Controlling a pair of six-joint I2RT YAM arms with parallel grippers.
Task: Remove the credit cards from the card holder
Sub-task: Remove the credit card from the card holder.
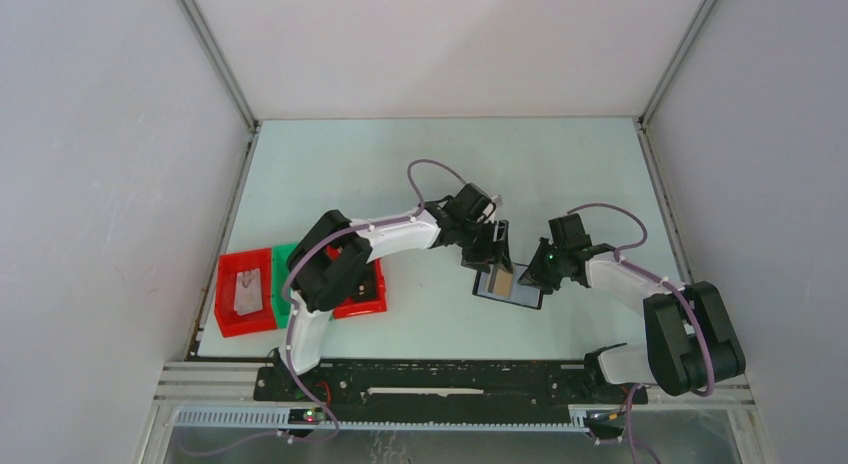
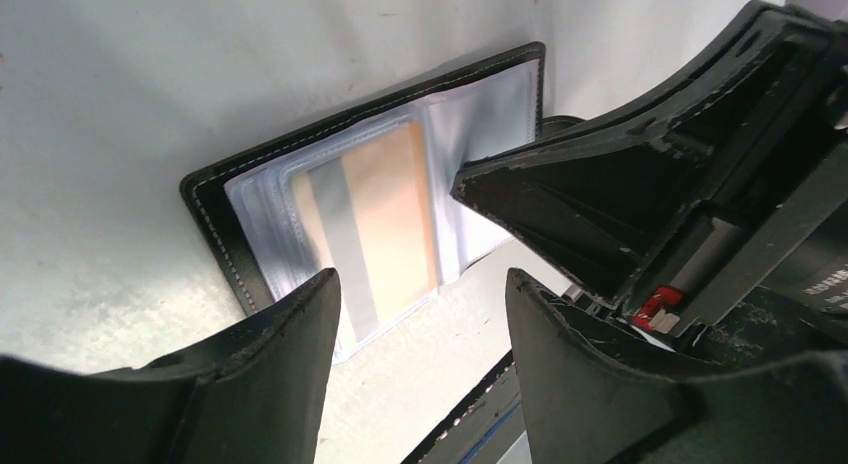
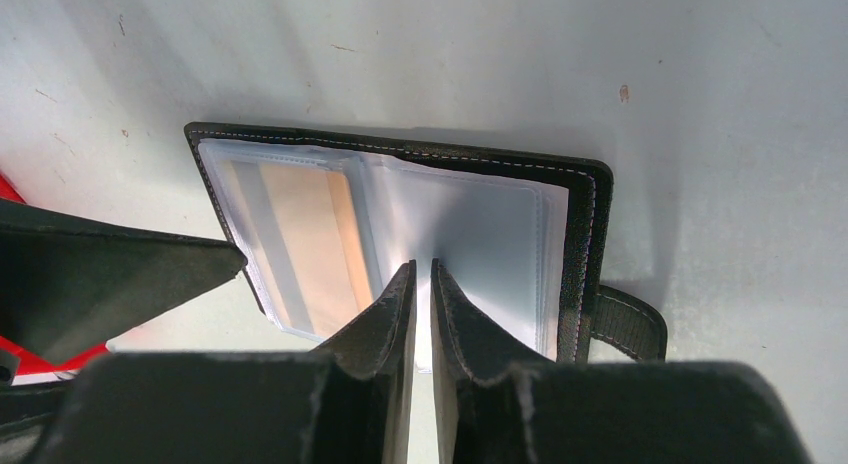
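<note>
The card holder [image 1: 508, 287] lies open on the pale table, its black stitched rim [image 2: 215, 224] framing clear plastic sleeves. A tan credit card [image 2: 390, 214] with a grey stripe sits inside the left sleeve [image 3: 300, 234]. My left gripper [image 2: 420, 284] hovers open just over that sleeve's far edge, nothing between its fingers. My right gripper [image 3: 422, 269] is shut to a thin slit, its tips on the empty right sleeve near the fold. Whether it pinches a sleeve I cannot tell. From above, both grippers [image 1: 490, 256] [image 1: 530, 274] meet over the holder.
A red tray [image 1: 245, 292] with a pale flat item in it stands at the left table edge, beside a green tray [image 1: 285, 274] and another red one [image 1: 365, 294] under the left arm. The holder's strap [image 3: 630, 319] sticks out on the right. Grey walls enclose the table.
</note>
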